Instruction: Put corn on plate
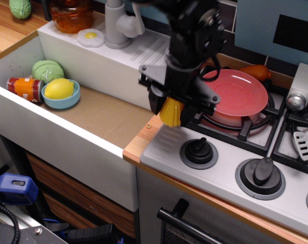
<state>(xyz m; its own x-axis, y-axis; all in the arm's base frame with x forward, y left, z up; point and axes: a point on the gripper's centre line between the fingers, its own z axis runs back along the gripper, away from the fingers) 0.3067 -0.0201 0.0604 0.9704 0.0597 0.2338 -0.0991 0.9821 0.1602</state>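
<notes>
The yellow bumpy corn [171,113] hangs in my black gripper [173,108], lifted clear of the stove's front left corner. The jaws are shut on its upper part, so only its lower half shows. The round red-pink plate [240,94] lies on the back left burner, just to the right of the gripper and partly hidden by the arm.
The sink basin [100,114] lies to the left with a light-blue bowl [60,97] holding a lemon [59,88], and beside the bowl a green vegetable [47,70] and an orange can [25,88]. Black stove knobs [199,151] sit below the gripper. A faucet [118,23] stands behind.
</notes>
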